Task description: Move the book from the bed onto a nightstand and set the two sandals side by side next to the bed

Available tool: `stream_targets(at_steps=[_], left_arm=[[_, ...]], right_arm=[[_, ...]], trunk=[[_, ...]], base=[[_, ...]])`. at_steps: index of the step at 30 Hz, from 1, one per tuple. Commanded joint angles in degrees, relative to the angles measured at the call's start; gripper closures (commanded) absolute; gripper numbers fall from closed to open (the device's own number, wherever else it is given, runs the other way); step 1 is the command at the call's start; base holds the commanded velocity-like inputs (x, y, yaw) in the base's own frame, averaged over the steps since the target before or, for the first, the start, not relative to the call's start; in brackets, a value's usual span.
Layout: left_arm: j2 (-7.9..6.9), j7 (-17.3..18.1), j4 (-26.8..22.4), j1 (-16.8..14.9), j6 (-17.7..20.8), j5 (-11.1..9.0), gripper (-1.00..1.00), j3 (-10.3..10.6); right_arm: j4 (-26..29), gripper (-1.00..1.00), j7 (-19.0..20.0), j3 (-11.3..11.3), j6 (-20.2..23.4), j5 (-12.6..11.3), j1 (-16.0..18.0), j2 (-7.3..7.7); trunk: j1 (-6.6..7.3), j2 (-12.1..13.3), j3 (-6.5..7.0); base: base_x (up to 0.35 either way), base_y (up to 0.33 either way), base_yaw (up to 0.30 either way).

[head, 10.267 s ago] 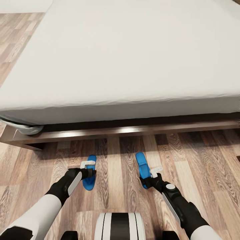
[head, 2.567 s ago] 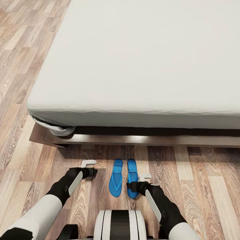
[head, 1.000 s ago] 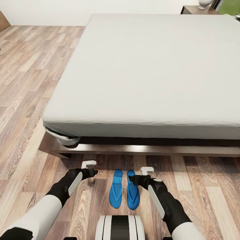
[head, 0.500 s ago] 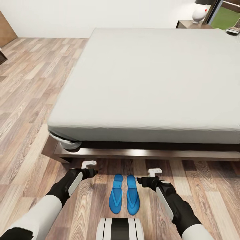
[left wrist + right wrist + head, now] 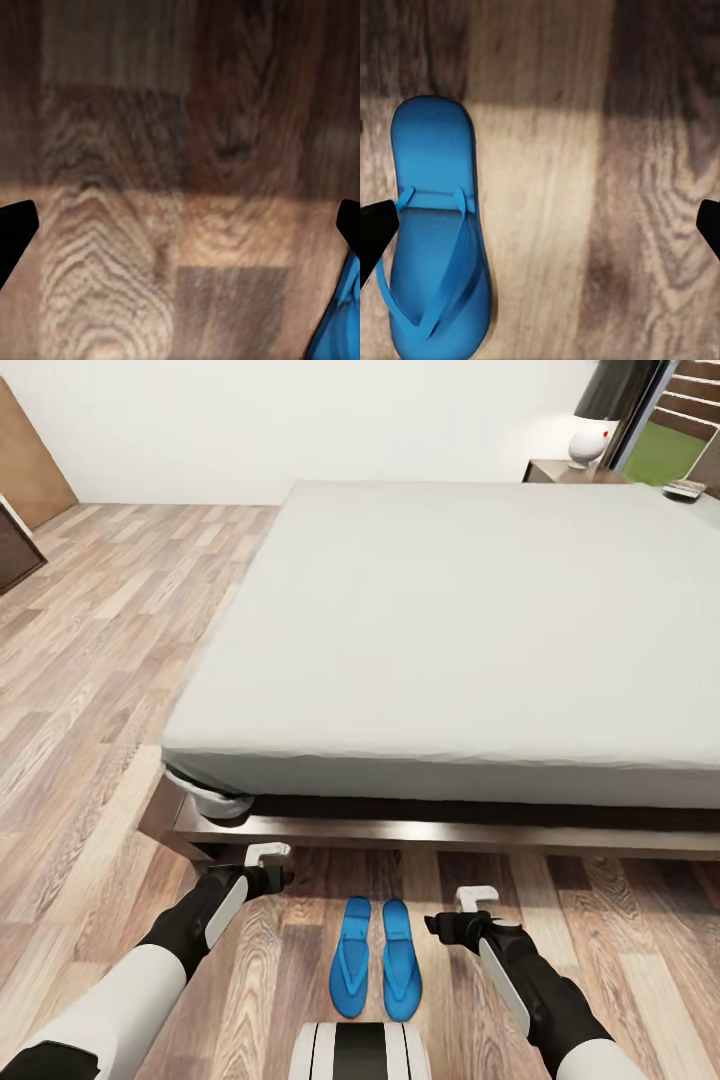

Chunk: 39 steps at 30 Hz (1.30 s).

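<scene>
Since a second ago the right gripper [image 5: 468, 912] has barely moved and still hangs beside the blue sandals [image 5: 375, 972], well clear, while the view has lifted to show more of the room. Nearest the robot, the two sandals lie side by side on the wood floor [image 5: 90, 690], heels toward the bed [image 5: 460, 630], just short of its dark frame; that step looks done. Both sets of fingers are spread wide and hold nothing: the right wrist view shows one sandal [image 5: 435, 232] lying flat below its open fingers, and the left wrist view shows bare planks with a sliver of blue [image 5: 341, 322] at the edge. The left gripper [image 5: 270, 865] hovers near the corner of the bed frame. Farther off, the mattress is plain and bare across most of its width. At the far right corner a small dark flat thing [image 5: 684, 489] lies on it, probably the book, though it is too small to be sure. Beyond it stands a nightstand [image 5: 560, 470] carrying a white lamp [image 5: 588, 445]. Next, I judge, the robot must drive around the bed to reach that corner, since the mattress is too wide to reach across.
</scene>
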State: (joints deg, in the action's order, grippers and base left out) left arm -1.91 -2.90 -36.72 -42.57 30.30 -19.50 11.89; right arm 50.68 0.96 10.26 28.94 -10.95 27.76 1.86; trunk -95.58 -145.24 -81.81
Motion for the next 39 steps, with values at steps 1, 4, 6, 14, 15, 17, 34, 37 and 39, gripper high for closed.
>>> stream_targets(at_steps=[1, 4, 6, 14, 15, 17, 34, 37, 39], left_arm=[[-0.07, -0.53, -0.10, -0.06, 0.06, -0.62, -1.00, 0.24], [-0.08, -0.53, -0.10, -0.06, 0.04, -0.62, -1.00, 0.24], [-0.09, -0.53, -0.10, -0.06, 0.06, -0.62, -1.00, 0.24], [-0.11, -0.53, -0.10, -0.06, 0.11, -0.52, -1.00, 0.29], [-0.09, -0.53, -0.10, -0.06, 0.11, -0.51, -1.00, 0.29], [-0.10, -0.53, -0.10, -0.06, 0.11, -0.51, -1.00, 0.29], [-0.02, -0.53, -0.10, -0.06, 0.11, -0.45, -1.00, 0.32], [-0.02, -0.53, -0.10, -0.06, 0.11, -0.45, -1.00, 0.32], [-0.02, -0.52, -0.10, -0.06, 0.11, -0.45, -1.00, 0.32]], right_arm=[[-0.34, -1.00, -0.04, 0.12, 0.12, -0.27, 0.01, 0.07], [-1.28, -1.00, -0.04, 0.15, -0.25, -0.14, 0.01, 0.03], [-1.53, -1.00, -0.06, 0.15, -0.36, -0.12, 0.01, 0.01], [-1.96, -1.00, -0.03, 0.19, -0.55, -0.12, 0.01, -0.01], [-1.97, -1.00, -0.03, 0.19, -0.55, -0.12, 0.01, -0.01], [-1.98, -1.00, -0.04, 0.19, -0.55, -0.12, 0.01, -0.01], [-1.99, -1.00, -0.15, 0.20, -0.56, -0.12, 0.01, -0.01], [-1.99, -1.00, -0.16, 0.20, -0.56, -0.17, 0.01, -0.01], [-1.99, -1.00, -0.17, 0.20, -0.56, -0.19, 0.01, -0.01]], trunk=[[0.04, 0.00, 0.20], [0.11, 0.04, 0.86], [0.16, 0.07, 1.30], [0.37, 0.17, 3.08], [0.40, 0.19, 3.30], [0.45, 0.21, 3.74], [0.89, 0.44, 7.51], [0.96, 0.48, 8.17], [1.01, 0.51, 8.61]], base=[[0.000, 0.000, 0.194], [0.000, 0.000, 0.226], [0.000, 0.000, 0.247], [-0.178, 0.000, 0.264], [-0.302, 0.000, 0.268], [-0.319, 0.000, 0.268], [-0.203, 0.000, 0.268], [-0.011, 0.000, 0.269], [-0.005, 0.000, 0.269]])
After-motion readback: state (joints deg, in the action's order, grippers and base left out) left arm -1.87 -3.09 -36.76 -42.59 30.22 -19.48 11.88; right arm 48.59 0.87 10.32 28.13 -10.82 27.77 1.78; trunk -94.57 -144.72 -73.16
